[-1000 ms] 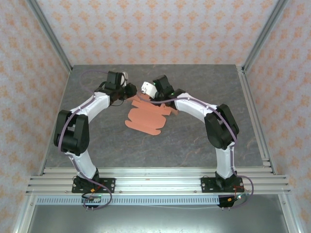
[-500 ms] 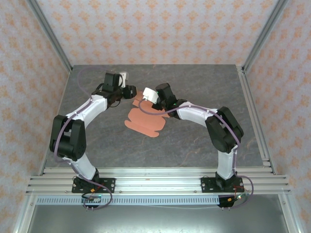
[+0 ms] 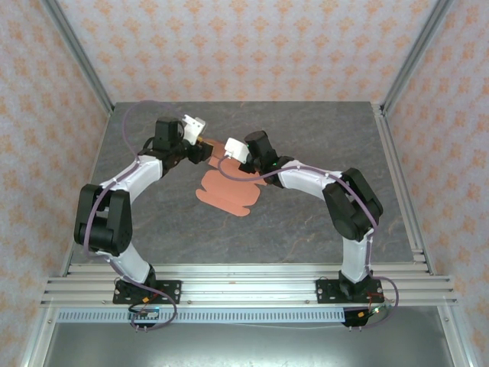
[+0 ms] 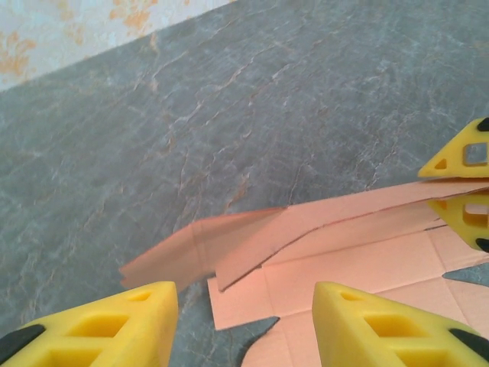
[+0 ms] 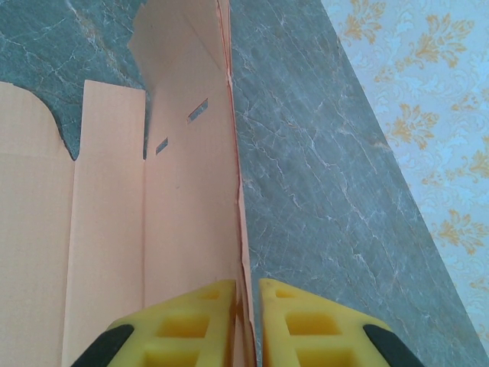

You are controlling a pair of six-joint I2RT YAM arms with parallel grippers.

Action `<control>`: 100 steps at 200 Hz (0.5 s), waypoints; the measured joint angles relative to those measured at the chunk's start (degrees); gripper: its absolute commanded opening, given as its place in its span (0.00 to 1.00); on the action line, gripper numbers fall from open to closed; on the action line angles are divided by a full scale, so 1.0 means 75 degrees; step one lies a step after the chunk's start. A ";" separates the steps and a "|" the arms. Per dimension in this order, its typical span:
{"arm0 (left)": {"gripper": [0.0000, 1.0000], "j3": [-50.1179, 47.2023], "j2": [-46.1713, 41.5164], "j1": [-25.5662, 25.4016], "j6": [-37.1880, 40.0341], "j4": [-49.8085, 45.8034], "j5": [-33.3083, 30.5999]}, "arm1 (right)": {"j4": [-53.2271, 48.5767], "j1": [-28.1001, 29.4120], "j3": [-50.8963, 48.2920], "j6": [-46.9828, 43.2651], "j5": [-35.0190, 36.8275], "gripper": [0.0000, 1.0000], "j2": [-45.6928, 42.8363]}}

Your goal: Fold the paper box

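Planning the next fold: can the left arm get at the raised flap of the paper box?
Probably yes: the left arm faces the paper box's raised flap, jaws open, bare table between. The right arm's jaws pinch only its far end.

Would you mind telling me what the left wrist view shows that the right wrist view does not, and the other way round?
Left wrist view: the left pincer, its yellow fingers apart with nothing between them, and the right pincer seen from outside, pinching the far end of the paper box at its raised flap. Right wrist view: the right pincer's own fingers closed on the upright card edge, plus two small slots in the panel beside it. Both: the salmon paper box, the grey table and the patterned wallpaper.
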 measured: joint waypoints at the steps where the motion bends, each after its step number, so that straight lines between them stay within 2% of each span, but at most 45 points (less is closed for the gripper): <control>1: 0.50 0.0032 0.0020 0.0003 0.0038 -0.0003 0.0035 | 0.0000 0.0000 0.0003 0.0000 0.0000 0.16 0.0000; 46: 0.51 0.0679 0.0536 0.0047 0.0688 -0.0108 0.0793 | 0.0000 0.0000 0.0003 0.0000 0.0000 0.16 0.0000; 100: 0.51 0.0833 0.0944 -0.0012 0.0994 -0.0542 0.0778 | -0.0006 0.0000 0.0003 0.0003 0.0000 0.16 0.0000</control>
